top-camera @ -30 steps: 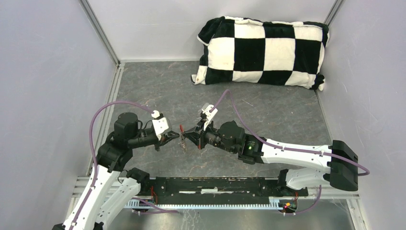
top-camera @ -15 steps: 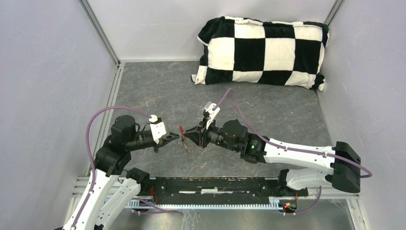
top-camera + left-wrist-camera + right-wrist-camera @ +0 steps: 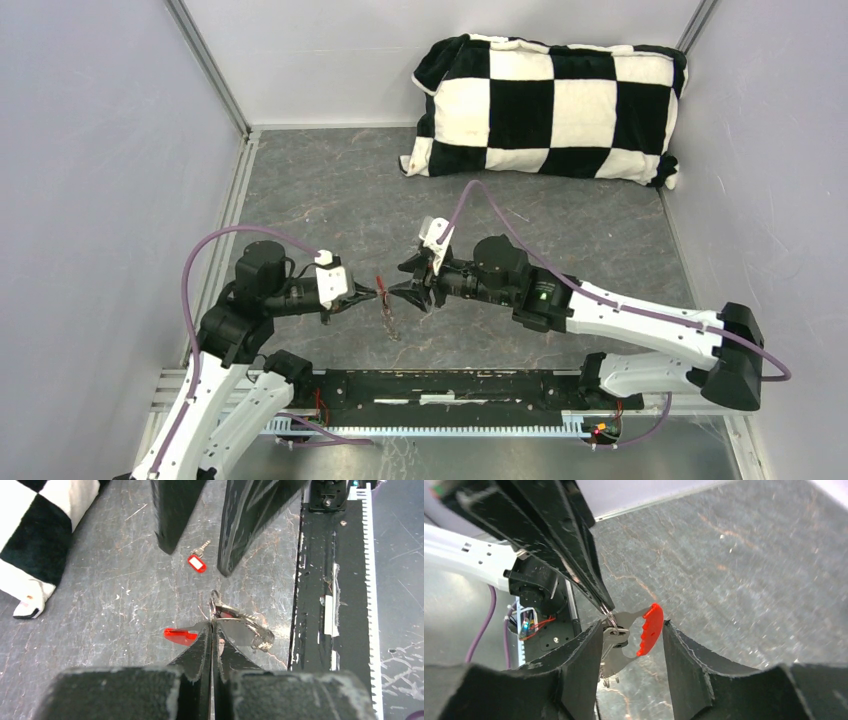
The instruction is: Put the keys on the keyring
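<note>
High over table (image 3: pixel 300 180), left gripper (image 3: pixel 372 293) tight on keyring (image 3: pixel 240 629), right gripper (image 3: pixel 398 282) opposite, agape.

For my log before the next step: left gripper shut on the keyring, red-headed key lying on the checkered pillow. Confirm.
Wrong place: the red-headed key lies on the grey table, apart from the checkered pillow, as the left wrist view shows. The left gripper is indeed shut on the keyring.

Dark grey marbled surface (image 3: pixel 330 190), scuffed with pale scratches, closed in by plain pale walls (image 3: pixel 90 150) with metal rails at the corners. A black-and-white checkered pillow (image 3: pixel 545 105) lies against the back wall.
</note>
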